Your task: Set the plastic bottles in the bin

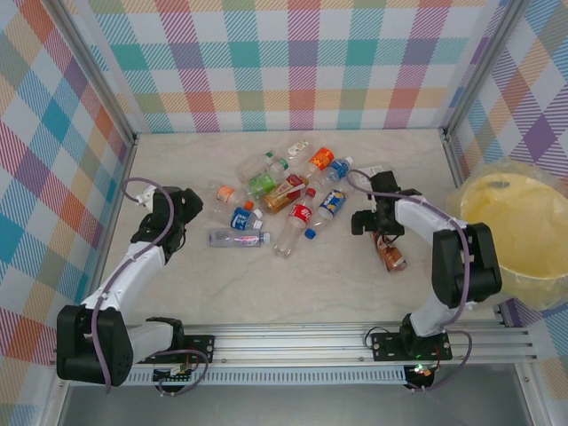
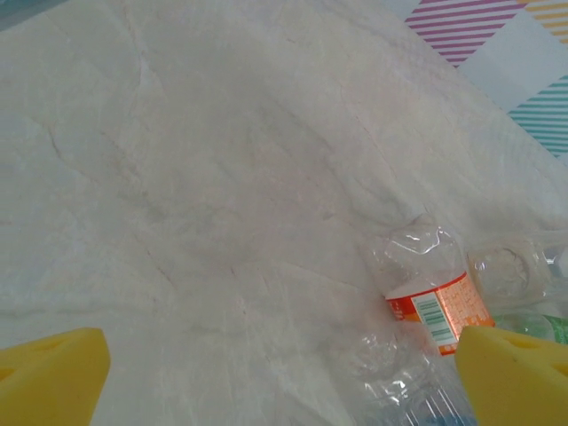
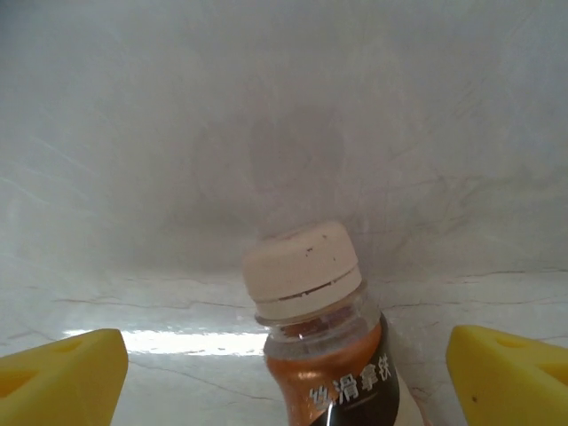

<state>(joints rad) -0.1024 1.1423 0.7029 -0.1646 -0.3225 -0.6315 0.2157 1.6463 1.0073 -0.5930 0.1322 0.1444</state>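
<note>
The desk (image 1: 293,284) has the bin (image 1: 519,231) at its right side, likely w/in right arm's reach. Mid-desk the plastic bottles (image 1: 284,191) lie heaped; one brown bottle (image 3: 328,355) lies apart, so right tool (image 1: 383,238) straddles it, spread, not yet pinching. Left tool (image 1: 188,211) spread, empty, nr heap's left.

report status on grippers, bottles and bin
Left gripper open, empty, by the pile. Right gripper open around brown bottle, not clamped. Bin to its right, unobstructed.

A small clear brown-labelled plastic bottle (image 3: 306,271) with an off-white cap lies between my right gripper's (image 3: 286,377) fingers, cap pointing away. Other colour-labelled clear bottles (image 1: 284,191) lie heaped to its left; the round pale-yellow translucent tub (image 1: 524,266) sits to its right.
</note>
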